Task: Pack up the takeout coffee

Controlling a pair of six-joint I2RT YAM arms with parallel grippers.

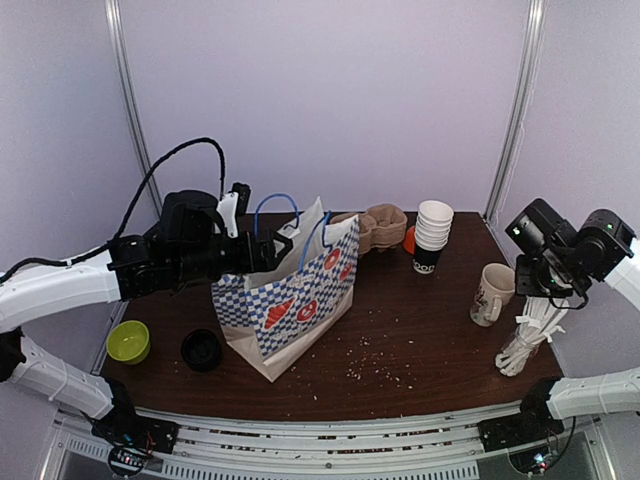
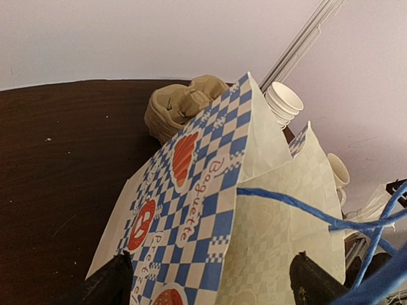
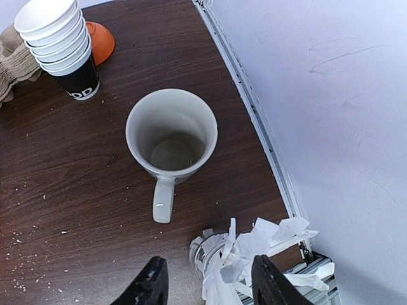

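The takeout coffee is hidden in every view. A blue-and-white checked paper bag with blue handles stands left of centre, its mouth open upward. My left gripper hovers at the bag's top edge. In the left wrist view the bag fills the space under the left gripper, whose jaws stand wide apart and hold nothing. My right gripper hangs at the right edge, half open and closing. The right gripper is above a holder of paper-wrapped straws, not touching it.
A cream mug stands near the right gripper, seen empty in the mug view. A stack of lidless cups, an orange object and cardboard cup carriers sit at the back. A green bowl and a black round object lie front left.
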